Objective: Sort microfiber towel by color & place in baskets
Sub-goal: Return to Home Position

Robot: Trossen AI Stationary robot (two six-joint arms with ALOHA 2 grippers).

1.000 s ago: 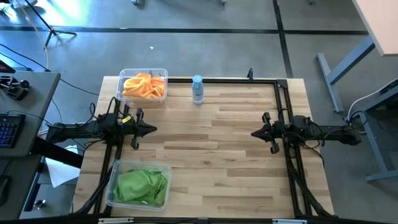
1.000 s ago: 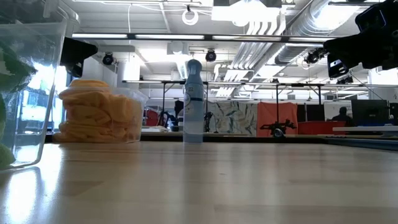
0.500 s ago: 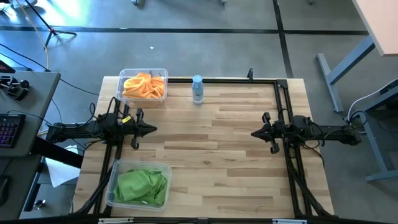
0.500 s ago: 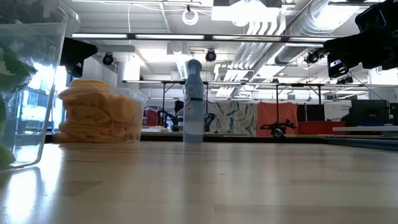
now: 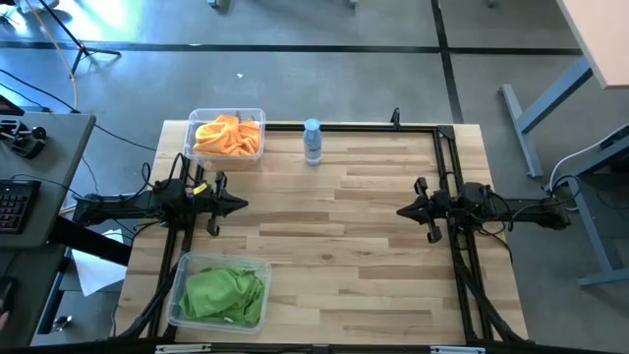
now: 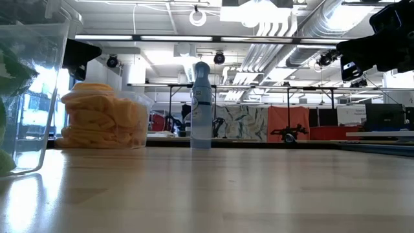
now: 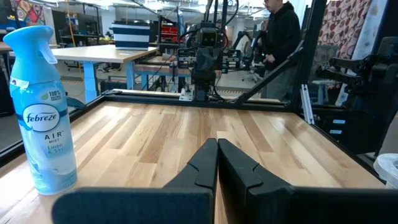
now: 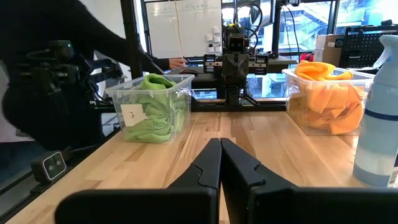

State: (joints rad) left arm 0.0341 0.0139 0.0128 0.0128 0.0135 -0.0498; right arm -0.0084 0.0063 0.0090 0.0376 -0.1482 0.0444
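Orange towels [image 5: 228, 136] are heaped in a clear basket [image 5: 257, 116] at the table's far left; the low view shows them as a tall pile of orange towels [image 6: 103, 123]. Green towels [image 5: 224, 293] fill a second clear basket [image 5: 179, 295] at the near left. The right wrist view shows both baskets: green towels [image 8: 155, 109] and orange towels [image 8: 329, 96]. My left gripper [image 5: 242, 205] hangs shut above the table's left side, between the two baskets. My right gripper [image 5: 401, 209] hangs shut above the right side. Both touch nothing.
A light blue spray bottle [image 5: 313, 142] stands at the far edge, right of the orange basket; it shows close in the left wrist view as the spray bottle [image 7: 42, 124]. Bare wood [image 5: 334, 246] spans the table's middle. A person [image 7: 283, 31] stands beyond the table.
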